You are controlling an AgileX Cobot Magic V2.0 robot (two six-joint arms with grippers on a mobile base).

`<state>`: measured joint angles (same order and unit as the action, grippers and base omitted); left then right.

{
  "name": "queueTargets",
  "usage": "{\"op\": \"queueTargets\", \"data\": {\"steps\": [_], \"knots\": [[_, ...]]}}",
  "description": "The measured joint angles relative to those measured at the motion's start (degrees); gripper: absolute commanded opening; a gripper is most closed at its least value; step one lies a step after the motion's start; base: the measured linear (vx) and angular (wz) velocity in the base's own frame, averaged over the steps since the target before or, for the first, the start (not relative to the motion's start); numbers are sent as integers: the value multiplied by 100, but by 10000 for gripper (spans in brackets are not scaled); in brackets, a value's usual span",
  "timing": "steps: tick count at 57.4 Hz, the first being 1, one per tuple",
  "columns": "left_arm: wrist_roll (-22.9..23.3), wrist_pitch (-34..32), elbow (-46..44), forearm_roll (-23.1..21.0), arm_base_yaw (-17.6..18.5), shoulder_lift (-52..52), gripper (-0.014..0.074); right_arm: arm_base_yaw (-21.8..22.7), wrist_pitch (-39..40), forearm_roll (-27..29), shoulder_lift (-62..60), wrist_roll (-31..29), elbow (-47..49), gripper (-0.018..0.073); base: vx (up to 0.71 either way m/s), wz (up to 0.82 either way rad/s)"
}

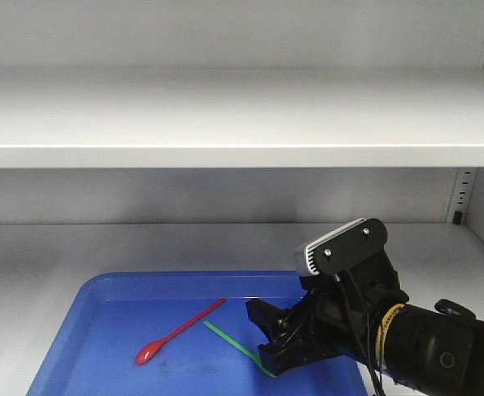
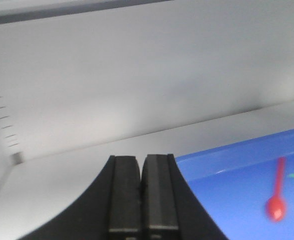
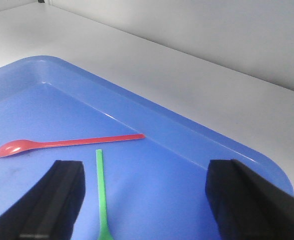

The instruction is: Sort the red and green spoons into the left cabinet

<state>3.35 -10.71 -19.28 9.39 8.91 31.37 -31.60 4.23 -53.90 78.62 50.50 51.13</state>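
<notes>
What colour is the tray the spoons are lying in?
Blue tray, clearest in the right wrist view.

The right gripper [image 3: 144, 200] points low and forward, fingers [image 3: 56, 200] spread wide apart. The left gripper [image 2: 141, 195] is level, its two pads [image 2: 124, 195] pressed together with nothing between them.

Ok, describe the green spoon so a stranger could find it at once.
Look at the blue tray on the cabinet's lower shelf. Two thin spoons lie inside it, and the green spoon is the one nearer the right gripper, between its open fingers. The red spoon lies to its left.
</notes>
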Motion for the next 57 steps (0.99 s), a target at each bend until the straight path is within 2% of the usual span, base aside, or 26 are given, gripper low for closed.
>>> {"op": "queueTargets", "data": {"steps": [7,15,27,42,57], "knots": [[0,522,444,-256,-351,-934,-7,0,0,0,0,0,0,561,0,0],[0,1040,1003,-373,-581,-1873,-7,0,0,0,0,0,0,561,0,0],[0,1138,1923,-406,-696,-3108,-6,0,-9,0,6,0,0,561,0,0],[110,1434,2079,-665,-696,-3188,-6,0,-10,2,19,0,-5,561,0,0],[137,1618,2079,-698,-696,-3188,-6,0,-10,2,19,0,-5,561,0,0]]}}
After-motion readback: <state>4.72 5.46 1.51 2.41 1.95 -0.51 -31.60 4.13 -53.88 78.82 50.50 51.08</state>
